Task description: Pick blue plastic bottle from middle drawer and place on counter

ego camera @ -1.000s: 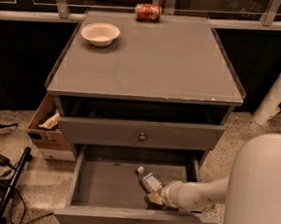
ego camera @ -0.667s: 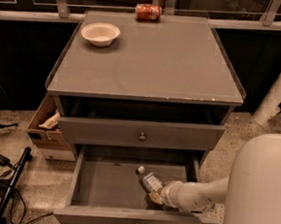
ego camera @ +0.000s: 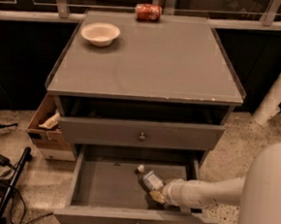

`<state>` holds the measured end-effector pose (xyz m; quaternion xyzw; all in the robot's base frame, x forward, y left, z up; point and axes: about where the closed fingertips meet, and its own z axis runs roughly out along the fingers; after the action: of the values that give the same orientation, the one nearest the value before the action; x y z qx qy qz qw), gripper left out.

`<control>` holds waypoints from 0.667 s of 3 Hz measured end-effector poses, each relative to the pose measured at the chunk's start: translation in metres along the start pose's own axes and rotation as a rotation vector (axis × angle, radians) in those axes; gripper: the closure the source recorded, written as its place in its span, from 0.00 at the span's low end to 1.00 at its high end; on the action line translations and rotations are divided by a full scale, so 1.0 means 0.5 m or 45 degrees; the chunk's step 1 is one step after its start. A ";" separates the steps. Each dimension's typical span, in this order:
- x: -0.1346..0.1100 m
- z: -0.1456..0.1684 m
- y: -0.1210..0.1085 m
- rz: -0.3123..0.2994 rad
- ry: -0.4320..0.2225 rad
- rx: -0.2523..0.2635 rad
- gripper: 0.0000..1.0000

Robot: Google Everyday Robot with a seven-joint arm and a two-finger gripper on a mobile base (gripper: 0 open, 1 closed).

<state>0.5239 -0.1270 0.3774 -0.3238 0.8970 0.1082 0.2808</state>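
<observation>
The blue plastic bottle (ego camera: pixel 150 178) lies on its side in the open middle drawer (ego camera: pixel 110 184), white cap pointing to the back left. My gripper (ego camera: pixel 158 195) reaches into the drawer from the right, at the bottle's lower end, touching or around it. The white arm runs off to the right. The counter (ego camera: pixel 149 61) is the flat grey cabinet top above.
A white bowl (ego camera: pixel 100 33) sits at the counter's back left and a red soda can (ego camera: pixel 148 12) lies at its back edge. The upper drawer (ego camera: pixel 141 132) is slightly open. A cardboard box (ego camera: pixel 47 126) and cables (ego camera: pixel 0 171) lie on the floor at left.
</observation>
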 end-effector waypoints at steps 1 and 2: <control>-0.072 -0.051 -0.022 -0.152 -0.083 -0.041 1.00; -0.132 -0.093 -0.054 -0.273 -0.177 -0.078 1.00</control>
<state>0.5626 -0.1309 0.4528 -0.4179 0.8319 0.1272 0.3423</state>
